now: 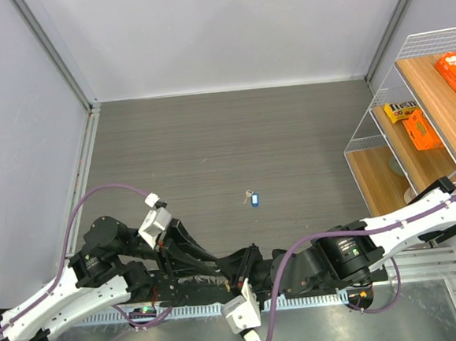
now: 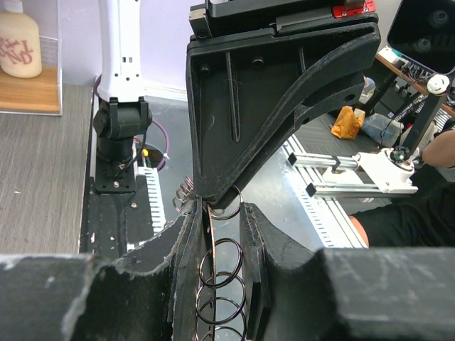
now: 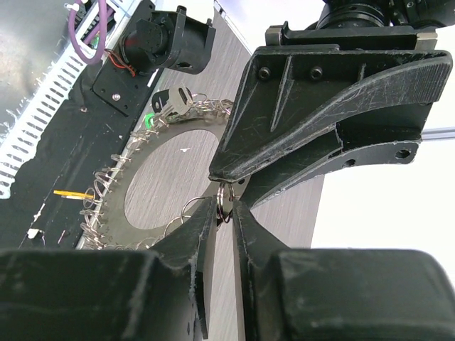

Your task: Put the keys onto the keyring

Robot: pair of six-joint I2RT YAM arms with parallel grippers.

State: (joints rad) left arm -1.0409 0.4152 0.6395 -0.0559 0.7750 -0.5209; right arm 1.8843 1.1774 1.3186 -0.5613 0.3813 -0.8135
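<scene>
While left pincer [image 2: 222,213] and right pincer [image 3: 225,206] clench the keyring [image 3: 117,199], a key [image 1: 253,198] lies apart.

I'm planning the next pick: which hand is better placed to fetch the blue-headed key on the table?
Right, probably. The small blue-headed silver key lies on the right hand's side of where they meet; the left hand straddles the large silvery fringed keyring, so could steady it.

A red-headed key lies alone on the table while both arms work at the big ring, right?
Not quite: the key lying alone has a blue head, not red, as the top external view shows. What you say of the keyring is right.
</scene>
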